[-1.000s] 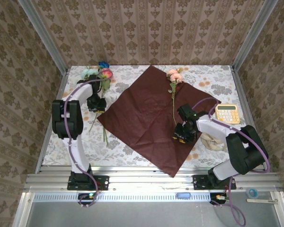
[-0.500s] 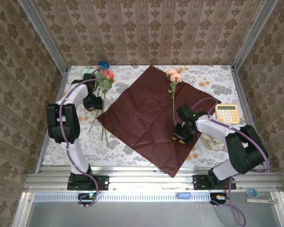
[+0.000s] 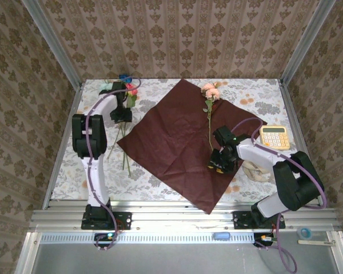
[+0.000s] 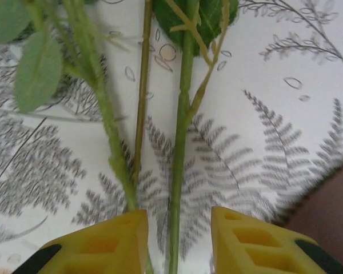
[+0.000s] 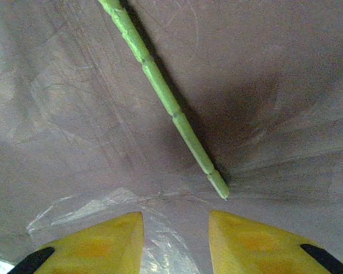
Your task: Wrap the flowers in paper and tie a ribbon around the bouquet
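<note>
Several flowers (image 3: 129, 91) beside the paper (image 3: 171, 137) have been reached by the left gripper (image 4: 177, 228), jaws newly parted astride one stem (image 4: 182, 142). The right gripper (image 5: 175, 228) is kept parted, empty. A pickup is judged imminent.

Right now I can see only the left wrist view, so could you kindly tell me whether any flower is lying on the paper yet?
Observer: Yes, one pink flower lies on the paper, with its head toward the far side.
Operator: Thank you. Where is the right gripper?
Observer: The right gripper is over the paper, jaws open and empty, just short of that flower's stem end.
Operator: Is anything else nearby?
Observer: A yellow calculator sits beside the paper's right corner.
</note>
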### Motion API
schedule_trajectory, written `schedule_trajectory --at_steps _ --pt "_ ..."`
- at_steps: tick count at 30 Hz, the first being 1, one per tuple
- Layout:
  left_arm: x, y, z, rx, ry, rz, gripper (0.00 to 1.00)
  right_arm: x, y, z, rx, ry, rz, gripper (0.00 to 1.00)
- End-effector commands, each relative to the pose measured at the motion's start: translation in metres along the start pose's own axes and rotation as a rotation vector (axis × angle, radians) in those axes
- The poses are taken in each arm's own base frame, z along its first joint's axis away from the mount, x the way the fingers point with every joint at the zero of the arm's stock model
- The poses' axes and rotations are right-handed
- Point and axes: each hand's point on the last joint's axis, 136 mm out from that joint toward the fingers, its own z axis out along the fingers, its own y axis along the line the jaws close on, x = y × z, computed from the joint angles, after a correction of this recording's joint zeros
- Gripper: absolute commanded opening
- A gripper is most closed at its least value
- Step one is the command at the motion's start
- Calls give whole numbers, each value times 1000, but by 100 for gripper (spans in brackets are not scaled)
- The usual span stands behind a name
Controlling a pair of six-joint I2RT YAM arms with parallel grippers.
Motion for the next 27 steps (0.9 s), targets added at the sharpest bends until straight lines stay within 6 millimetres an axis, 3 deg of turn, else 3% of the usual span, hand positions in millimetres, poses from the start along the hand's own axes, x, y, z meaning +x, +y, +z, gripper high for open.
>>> schedule_trajectory --at_steps 1,8,16,21,27 --pt "-12 -1 5 -58 -18 43 33 -2 3 -16 5 -26 -5 37" --pt "7 -2 32 -63 65 33 27 0 5 -22 -4 -29 -4 37" --pt "10 -8 29 -38 96 47 2 0 4 -20 -10 -30 6 37" --pt "4 1 2 -80 36 62 0 -3 8 -20 -21 -39 11 37" --pt "-3 21 -57 -173 -65 69 0 -5 11 -22 -27 -47 8 37"
